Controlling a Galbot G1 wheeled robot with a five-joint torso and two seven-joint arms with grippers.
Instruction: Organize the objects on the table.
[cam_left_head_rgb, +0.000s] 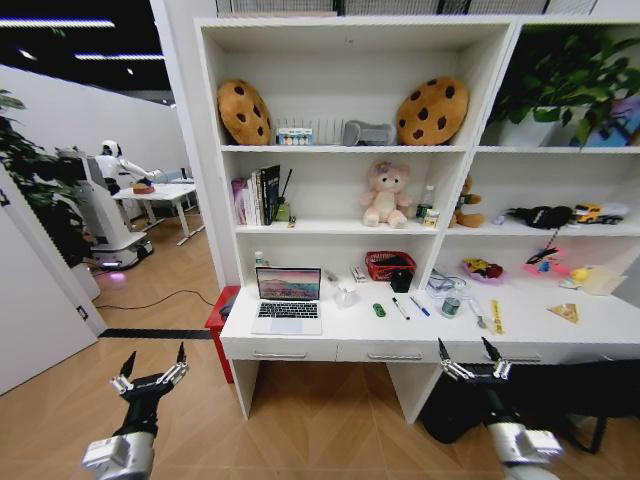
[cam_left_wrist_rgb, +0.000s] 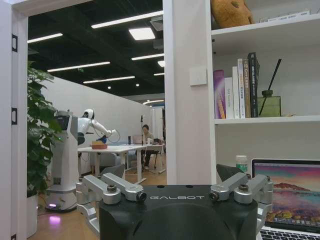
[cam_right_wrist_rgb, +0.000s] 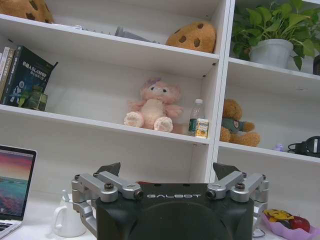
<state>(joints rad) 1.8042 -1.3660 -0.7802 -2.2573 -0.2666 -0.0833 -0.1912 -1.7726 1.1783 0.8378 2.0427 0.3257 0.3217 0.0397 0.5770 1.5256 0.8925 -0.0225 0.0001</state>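
The long white table carries a silver laptop, open at its left end. To its right lie a white mug, a tiny green toy, a black pen, a blue pen, a small jar and a yellow strip. Both grippers hang in front of the table and above its top, touching nothing. My left gripper is open, facing the doorway. My right gripper is open too, with the mug beyond it.
A red basket and black cup stand at the desk's back, a pink bowl farther right. Shelves above hold plush toys, cookie cushions and books. A red box sits on the floor by the desk's left; a black bag lies underneath.
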